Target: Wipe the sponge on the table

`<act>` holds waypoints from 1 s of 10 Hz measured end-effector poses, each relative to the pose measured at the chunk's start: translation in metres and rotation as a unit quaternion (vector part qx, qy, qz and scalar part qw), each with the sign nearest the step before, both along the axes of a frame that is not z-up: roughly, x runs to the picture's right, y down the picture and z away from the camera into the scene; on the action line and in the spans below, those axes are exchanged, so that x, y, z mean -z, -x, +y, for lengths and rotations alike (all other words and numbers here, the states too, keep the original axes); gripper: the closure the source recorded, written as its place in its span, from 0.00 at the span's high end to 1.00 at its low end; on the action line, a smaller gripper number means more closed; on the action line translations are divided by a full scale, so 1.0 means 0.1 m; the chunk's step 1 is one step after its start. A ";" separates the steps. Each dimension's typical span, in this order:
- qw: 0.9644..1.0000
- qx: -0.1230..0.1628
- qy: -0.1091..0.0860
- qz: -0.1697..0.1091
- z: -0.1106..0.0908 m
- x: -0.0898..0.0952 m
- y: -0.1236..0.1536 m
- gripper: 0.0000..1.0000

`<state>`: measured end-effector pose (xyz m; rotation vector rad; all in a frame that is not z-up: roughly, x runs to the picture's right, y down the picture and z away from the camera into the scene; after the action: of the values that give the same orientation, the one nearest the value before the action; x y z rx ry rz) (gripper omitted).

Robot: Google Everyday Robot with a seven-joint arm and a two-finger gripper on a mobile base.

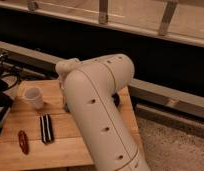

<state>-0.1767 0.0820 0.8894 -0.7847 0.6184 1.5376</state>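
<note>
The table [70, 142] is a light-brown plank top at the lower left. My large white arm [97, 105] reaches down over its middle and right part and hides what lies under it. The gripper is hidden behind that arm link, somewhere low over the table to the right of the cup. A small bluish-dark patch [67, 106] peeks out on the wood at the arm's left edge. I cannot tell whether it is the sponge or part of the gripper.
A white cup [34, 96] stands on the table's left part. In front of it lie a black-and-white striped block [46, 128] and a small dark-red oval [23, 141]. Black cables and gear [2, 80] crowd the left edge. A dark ledge and railing run behind.
</note>
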 end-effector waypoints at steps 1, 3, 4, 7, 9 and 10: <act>1.000 -0.006 0.003 0.020 -0.12 -0.12 -0.17 0.00; 0.998 -0.022 0.007 0.051 -0.18 -0.17 -0.43 0.00; 0.997 -0.039 0.008 0.065 -0.17 -0.15 -0.61 0.00; 0.996 -0.056 0.014 0.064 -0.02 0.00 -0.78 0.00; 0.998 -0.055 0.012 0.041 0.02 0.07 -0.67 0.00; 0.998 -0.060 0.011 0.022 0.03 0.09 -0.65 0.00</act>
<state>-0.1115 0.0846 0.8804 -0.8197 0.6309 1.6630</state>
